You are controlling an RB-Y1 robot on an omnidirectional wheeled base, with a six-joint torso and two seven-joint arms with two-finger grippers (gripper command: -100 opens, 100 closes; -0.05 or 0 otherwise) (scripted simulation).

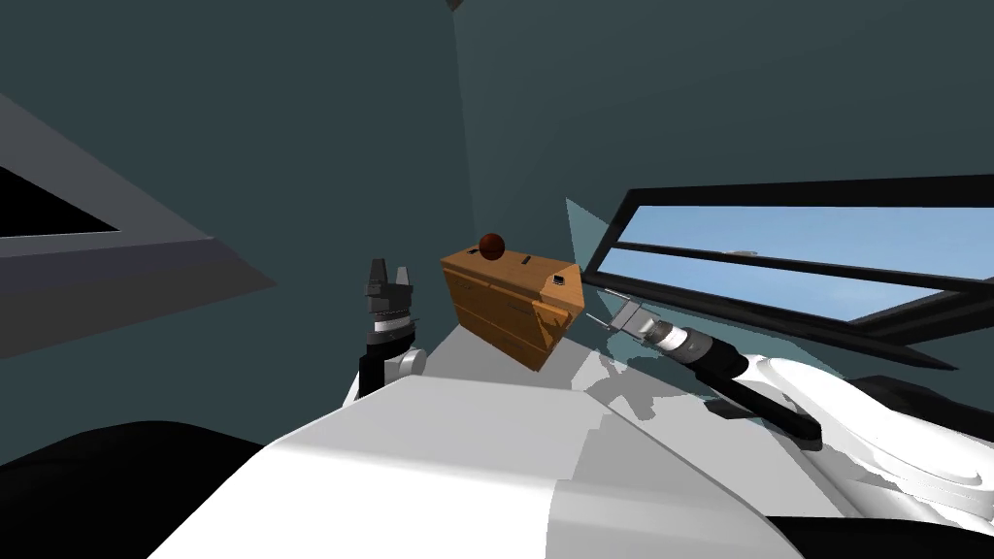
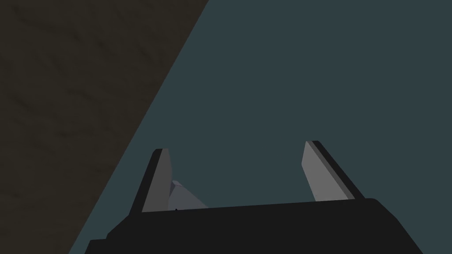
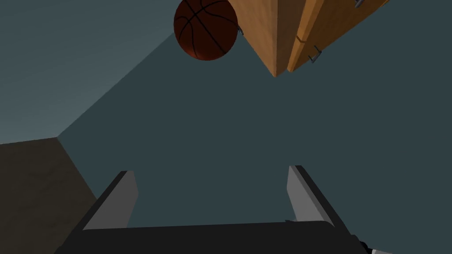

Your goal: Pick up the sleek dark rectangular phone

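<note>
Phone (image 1: 559,280) looks to be the small dark rectangle at the right end of the wooden dresser (image 1: 505,315) top, well apart from the basketball (image 1: 491,246) — light, stiff, smooth and flat-lying (likely slippery), so pinch across its long edges. Two other dark specks (image 1: 525,260) on that top confuse things; its outline is too small to read. Right gripper (image 1: 604,309), near that end, and left gripper (image 1: 388,274) both stand wide — empty.
</note>
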